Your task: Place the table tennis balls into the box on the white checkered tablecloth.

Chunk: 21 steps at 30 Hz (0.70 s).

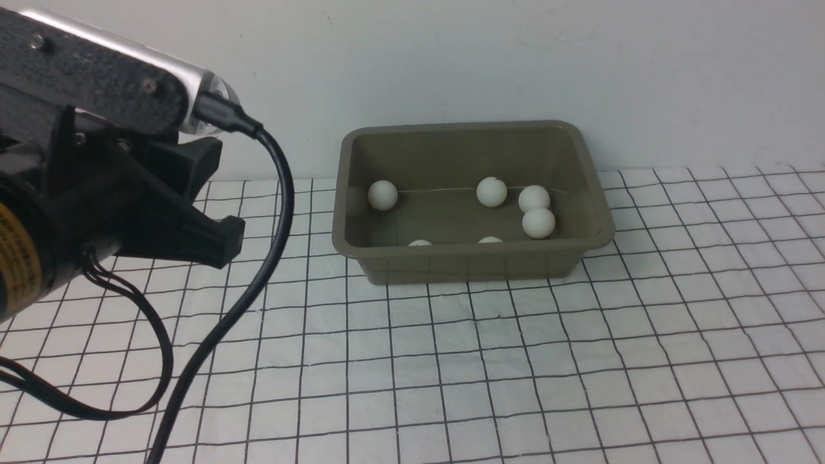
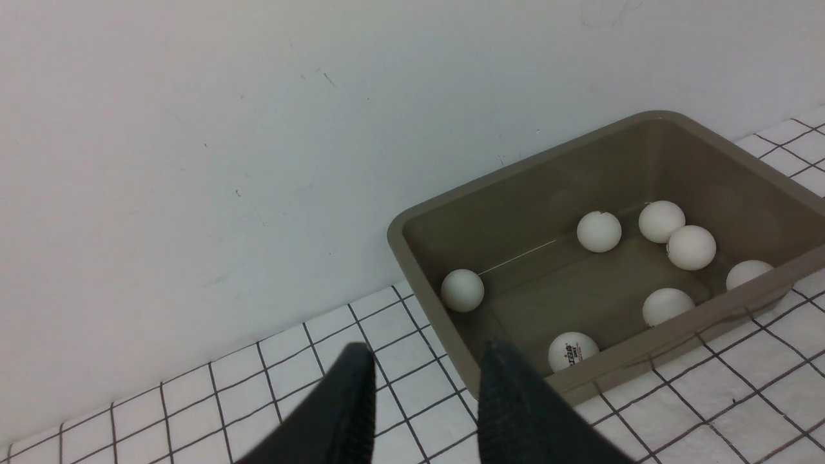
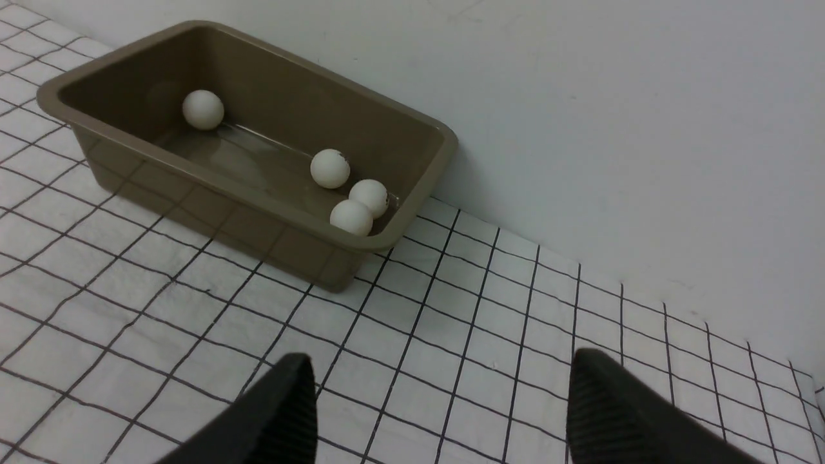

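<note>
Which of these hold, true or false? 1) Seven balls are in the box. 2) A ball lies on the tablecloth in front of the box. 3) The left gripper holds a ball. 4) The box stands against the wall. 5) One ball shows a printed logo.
1) True: the left wrist view shows seven table tennis balls in the box.
2) False: the tablecloth there is bare.
3) False: the left gripper is open with nothing between its fingers.
4) True.
5) True: the logo ball lies by the near wall.

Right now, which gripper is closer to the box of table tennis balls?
Left. The left gripper hovers high up, off to the left of the box; the right gripper sits farther back over the checkered tablecloth, clear of the box.
</note>
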Available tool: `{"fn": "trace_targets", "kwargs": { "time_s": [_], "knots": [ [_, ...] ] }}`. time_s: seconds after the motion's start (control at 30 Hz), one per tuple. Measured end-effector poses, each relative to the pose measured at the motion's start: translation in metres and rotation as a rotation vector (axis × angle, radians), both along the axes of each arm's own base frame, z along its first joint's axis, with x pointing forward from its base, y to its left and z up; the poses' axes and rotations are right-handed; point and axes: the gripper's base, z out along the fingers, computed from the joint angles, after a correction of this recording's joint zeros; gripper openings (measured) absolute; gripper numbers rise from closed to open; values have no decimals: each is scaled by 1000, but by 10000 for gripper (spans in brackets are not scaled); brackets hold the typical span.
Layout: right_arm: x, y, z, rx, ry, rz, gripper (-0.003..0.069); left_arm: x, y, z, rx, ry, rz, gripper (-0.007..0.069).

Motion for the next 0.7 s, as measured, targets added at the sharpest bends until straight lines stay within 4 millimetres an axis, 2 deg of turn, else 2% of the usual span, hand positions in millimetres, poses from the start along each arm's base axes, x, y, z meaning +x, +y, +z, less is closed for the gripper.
{"fn": "trace_targets", "kwargs": {
  "time_s": [0.13, 0.27, 0.7],
  "knots": [
    [-7, -2, -19, 10, -54, -8, 467, 0, 0, 0, 0, 0, 0, 209],
    [-11, -2, -29, 12, -64, -9, 463, 0, 0, 0, 0, 0, 0, 209],
    [-13, -2, -38, -1, 10, 0, 463, 0, -4, 3, -23, -27, -41, 209]
  ]
}}
